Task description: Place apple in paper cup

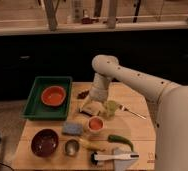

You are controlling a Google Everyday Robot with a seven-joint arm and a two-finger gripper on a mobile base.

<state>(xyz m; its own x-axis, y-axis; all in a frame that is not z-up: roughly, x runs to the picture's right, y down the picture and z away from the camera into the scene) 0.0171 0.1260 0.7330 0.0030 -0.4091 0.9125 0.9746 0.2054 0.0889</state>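
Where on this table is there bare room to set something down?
Bare wood shows at the far corner behind the fork, and between the fork and the green pepper. A smaller strip lies between the green tray and the maroon bowl. The centre is crowded: the gripper hangs just behind the paper cup holding the apple.

2 bowls: orange bowl (pixel 53 95), maroon bowl (pixel 44 142). 2 cups: metal cup (pixel 71 147), paper cup (pixel 95 130). 1 apple (pixel 95 122), 1 tray (pixel 36 111), 1 sponge (pixel 72 128), 1 gripper (pixel 91 107) over mid-table.
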